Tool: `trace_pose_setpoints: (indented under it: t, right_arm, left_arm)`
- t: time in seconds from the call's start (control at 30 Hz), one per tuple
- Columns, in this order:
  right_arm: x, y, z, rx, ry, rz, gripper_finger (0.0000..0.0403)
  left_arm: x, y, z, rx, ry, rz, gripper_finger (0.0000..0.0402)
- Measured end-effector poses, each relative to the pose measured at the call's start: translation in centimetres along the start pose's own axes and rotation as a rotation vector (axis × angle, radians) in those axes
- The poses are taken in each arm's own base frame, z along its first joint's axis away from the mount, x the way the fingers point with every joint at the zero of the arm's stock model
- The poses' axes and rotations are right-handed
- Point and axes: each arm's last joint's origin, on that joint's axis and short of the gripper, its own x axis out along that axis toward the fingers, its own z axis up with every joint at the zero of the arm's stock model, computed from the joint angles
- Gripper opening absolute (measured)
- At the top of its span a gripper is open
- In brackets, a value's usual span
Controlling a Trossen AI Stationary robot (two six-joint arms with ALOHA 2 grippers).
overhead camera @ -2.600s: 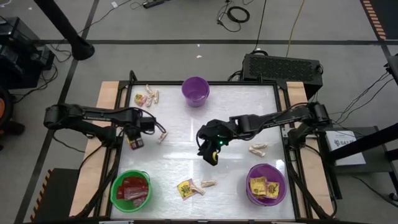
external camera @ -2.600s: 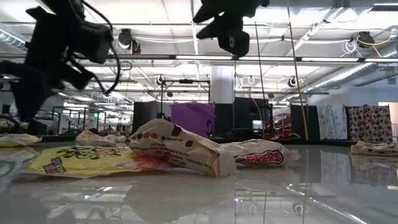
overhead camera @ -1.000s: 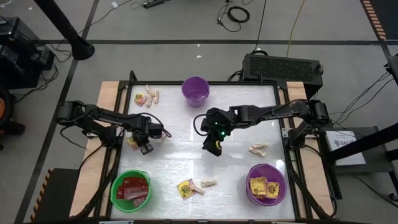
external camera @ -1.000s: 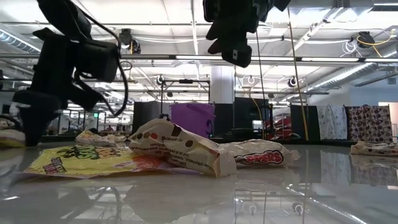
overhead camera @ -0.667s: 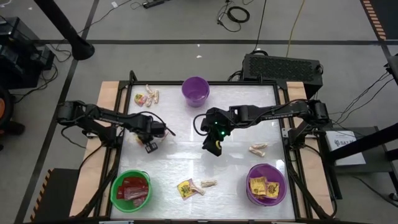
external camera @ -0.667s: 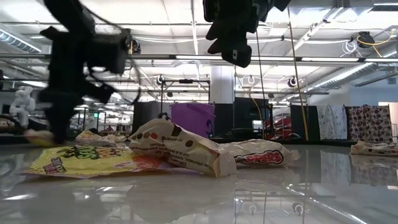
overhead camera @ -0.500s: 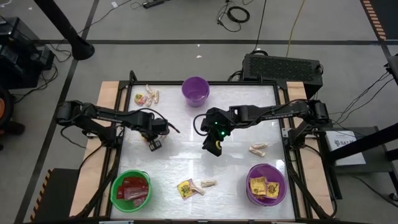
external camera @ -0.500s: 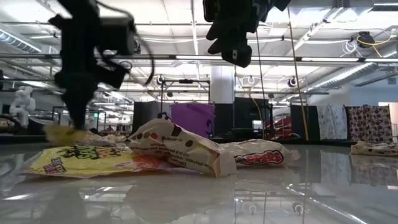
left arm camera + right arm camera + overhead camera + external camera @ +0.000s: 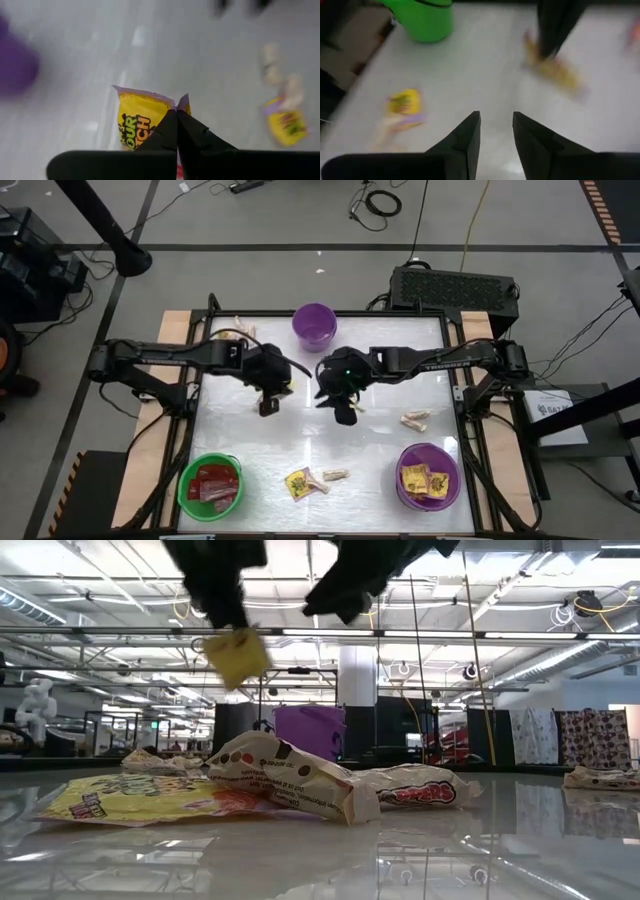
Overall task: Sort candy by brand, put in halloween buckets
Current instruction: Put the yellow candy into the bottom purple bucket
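Pinching a yellow packet (image 9: 137, 120) by its top edge, the left gripper (image 9: 176, 114) hangs over mid-table; only its wrist view shows the print "SOUR" and the fingers clamped. The right gripper (image 9: 496, 125), close beside it, has its fingers apart on nothing. Low view reads "SOUR" on a lying packet (image 9: 135, 798)

A crinkled yellow candy packet with dark print (image 9: 137, 120) hangs pinched in the shut left claw (image 9: 176, 114), lifted off the worktop, near the far purple plastic bucket (image 9: 314, 326).
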Motion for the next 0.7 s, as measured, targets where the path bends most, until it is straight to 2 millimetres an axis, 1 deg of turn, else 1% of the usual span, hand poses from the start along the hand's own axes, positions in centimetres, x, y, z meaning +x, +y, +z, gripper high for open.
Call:
trace_pose_setpoints:
  t: [0.1, 0.2, 0.37, 0.7]
  right_arm:
    - [0.0, -0.2, 0.7, -0.23, -0.057, -0.069, 0.0109]
    - [-0.1, -0.3, 1.1, -0.334, -0.095, -0.118, 0.0109]
    - [-0.1, -0.5, 1.2, -0.373, -0.086, -0.169, 0.0109]
    - [0.0, -0.8, 1.0, -0.389, -0.073, -0.179, 0.0109]
  left_arm:
    - [-0.4, -0.3, 1.0, 0.046, -0.079, -0.074, 0.0001]
    - [-0.5, -0.4, 1.3, 0.056, -0.103, -0.101, 0.0]
    - [-0.5, -0.4, 1.4, 0.089, -0.115, -0.104, 0.0]
    - [-0.6, -0.5, 2.0, 0.175, -0.183, -0.102, 0.0]
